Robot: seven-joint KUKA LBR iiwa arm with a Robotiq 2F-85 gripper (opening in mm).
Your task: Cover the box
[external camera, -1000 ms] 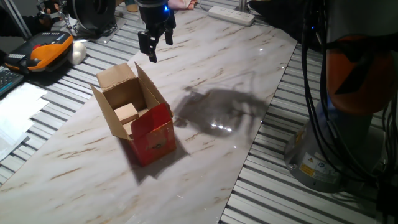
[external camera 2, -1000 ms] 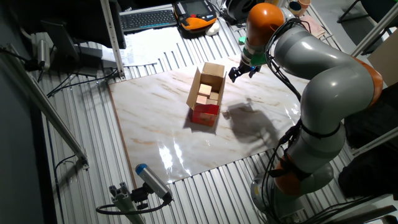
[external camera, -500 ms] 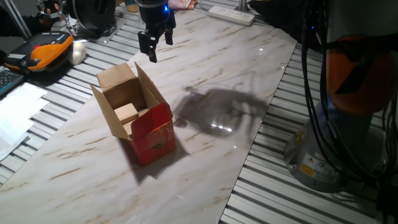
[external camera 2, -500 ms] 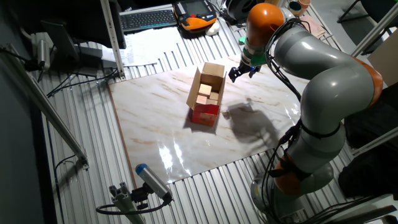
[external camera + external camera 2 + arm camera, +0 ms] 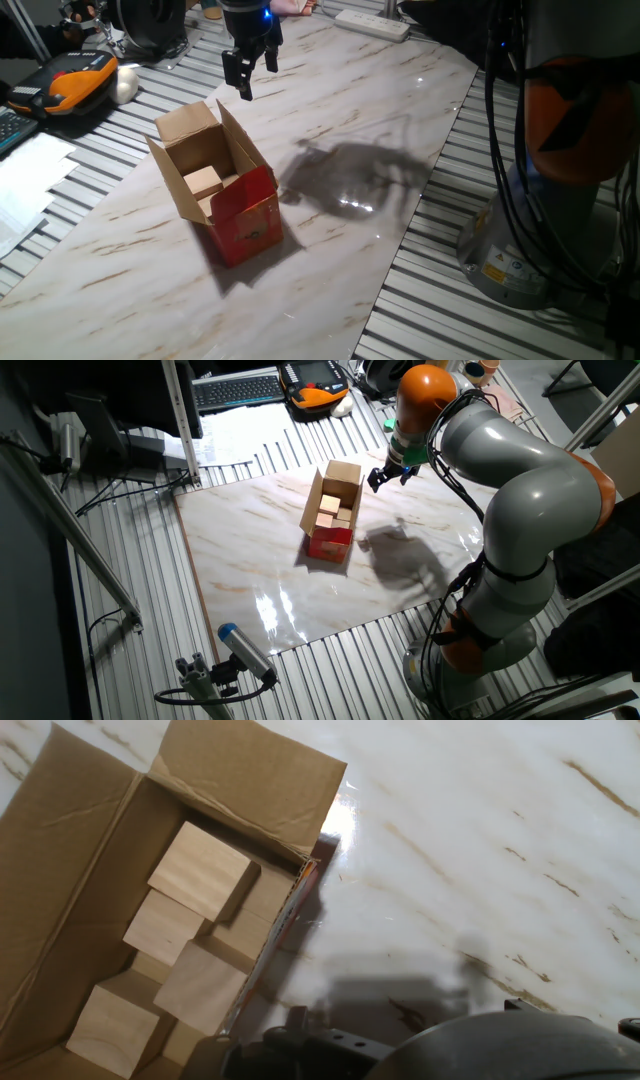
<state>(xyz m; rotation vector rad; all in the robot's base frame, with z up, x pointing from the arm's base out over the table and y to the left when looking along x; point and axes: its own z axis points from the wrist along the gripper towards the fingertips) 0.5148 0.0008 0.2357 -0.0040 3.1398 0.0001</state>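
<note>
Nothing moved since prior frames. Gripper (image 5: 246,72): empty, fingers fully open, hovering beyond the box's far upright flap. Box (image 5: 218,184): mid-table, open, wooden blocks (image 5: 185,940) inside, long axis running away from gripper.

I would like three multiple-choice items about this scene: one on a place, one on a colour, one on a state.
1. Where is the tool relative to the box?
A. inside it
B. above the table, beyond the box, apart from it
C. clamped on a flap

2. What colour is the box outside?
A. red
B. blue
C. green

3. What state is the box top?
A. taped shut
B. flaps open
C. under a lid

Answers: 1 B, a gap separates them; 2 A, its front face is glossy red; 3 B, the wooden blocks inside are visible.
</note>
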